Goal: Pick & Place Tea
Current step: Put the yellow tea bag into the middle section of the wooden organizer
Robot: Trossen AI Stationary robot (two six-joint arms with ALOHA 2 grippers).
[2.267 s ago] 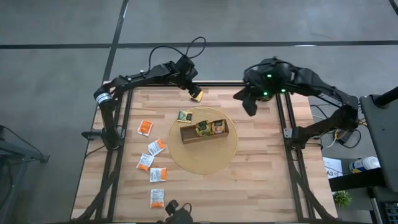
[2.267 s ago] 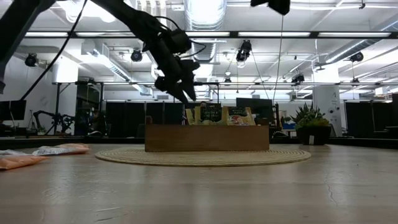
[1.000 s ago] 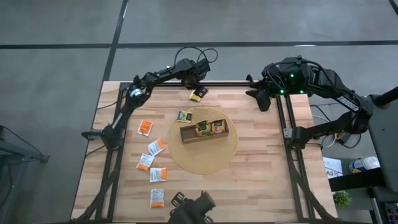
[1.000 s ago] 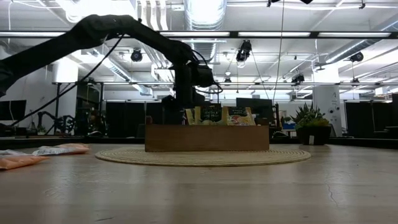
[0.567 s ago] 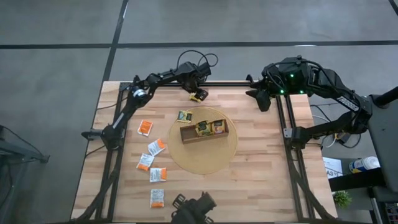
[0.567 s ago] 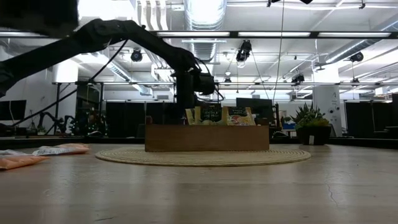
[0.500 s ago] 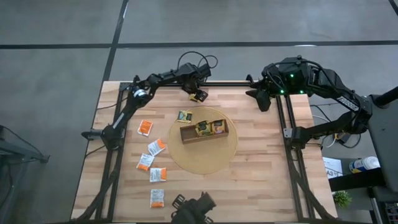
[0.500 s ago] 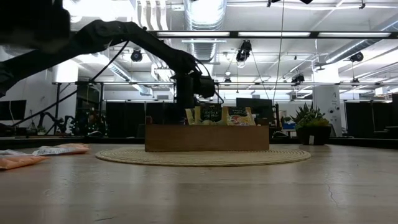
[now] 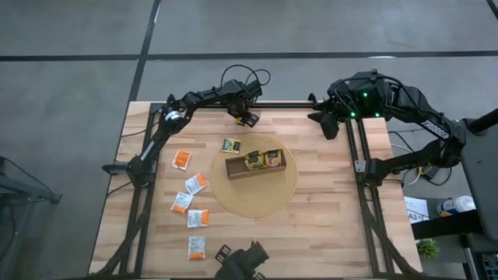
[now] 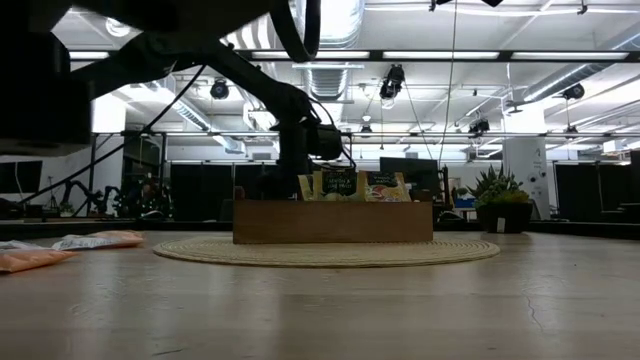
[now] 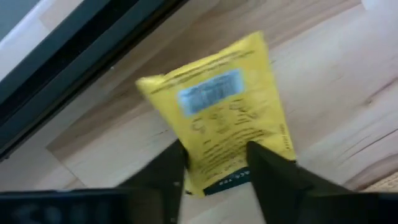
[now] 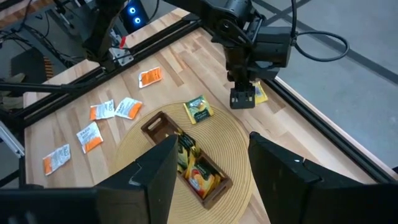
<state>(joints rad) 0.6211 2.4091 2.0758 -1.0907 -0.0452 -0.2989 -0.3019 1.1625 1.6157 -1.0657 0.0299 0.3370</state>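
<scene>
Left end effector (image 9: 247, 118) is hovering at the far edge of the worktop (image 9: 327, 194), beside the dark frame rail — its fingers (image 11: 268, 171) are standing apart, straddling a yellow sachet (image 11: 217, 109) (blue label, dark lower band) lying flat on the wood. Open boards are lying between it and the round mat (image 9: 286, 190). Right end effector (image 9: 328, 127) is waiting at the far right corner, fingers spread, holding nothing.
</scene>
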